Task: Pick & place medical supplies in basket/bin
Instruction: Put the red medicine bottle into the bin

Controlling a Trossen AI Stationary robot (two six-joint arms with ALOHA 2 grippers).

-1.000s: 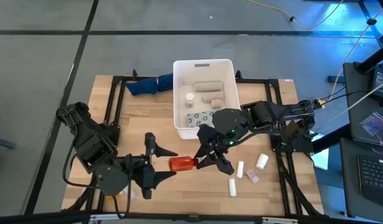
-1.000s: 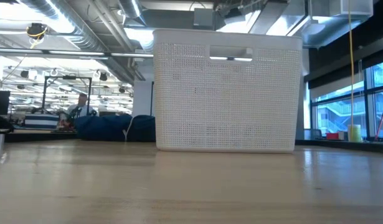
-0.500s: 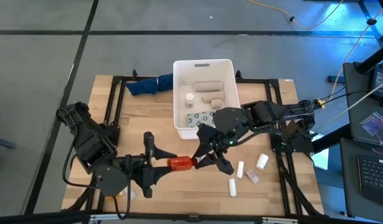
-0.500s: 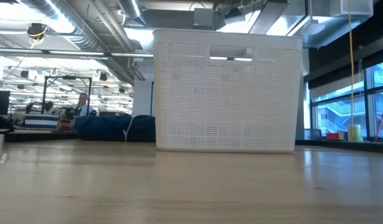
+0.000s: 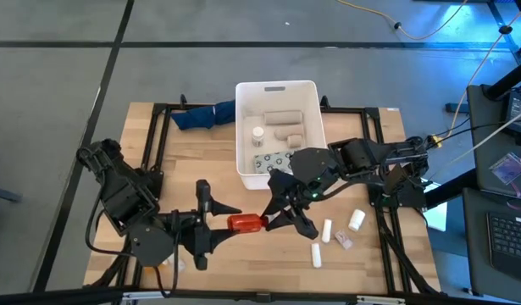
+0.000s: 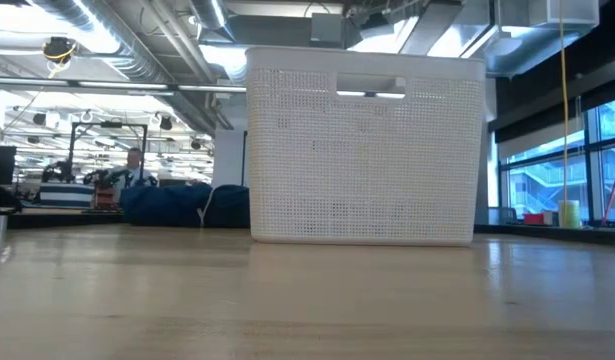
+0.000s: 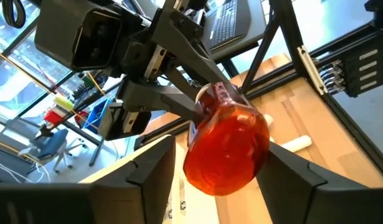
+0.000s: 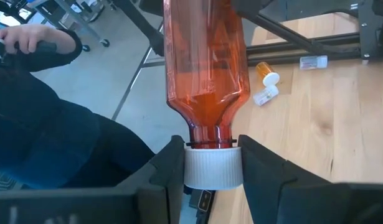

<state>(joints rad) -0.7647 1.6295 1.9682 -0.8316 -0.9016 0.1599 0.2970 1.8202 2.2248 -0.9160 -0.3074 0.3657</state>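
Bottle point(image 5: 246, 223) has slid a little toward your left end effector point(image 5: 228, 222), which is now closing around its clear, round red body. Your right end effector point(image 5: 274, 219) grips the ridged white cap. It hangs above the wooden surface point(image 5: 201, 161), near the white bin point(image 5: 277, 87). The pass looks half done.

Both arms reach out high above the table, left gripper point(image 5: 229, 222) and right gripper point(image 5: 273, 221) facing, the right one clamped.

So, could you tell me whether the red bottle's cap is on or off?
On: the red bottle wears its white cap, gripped by the right claw.
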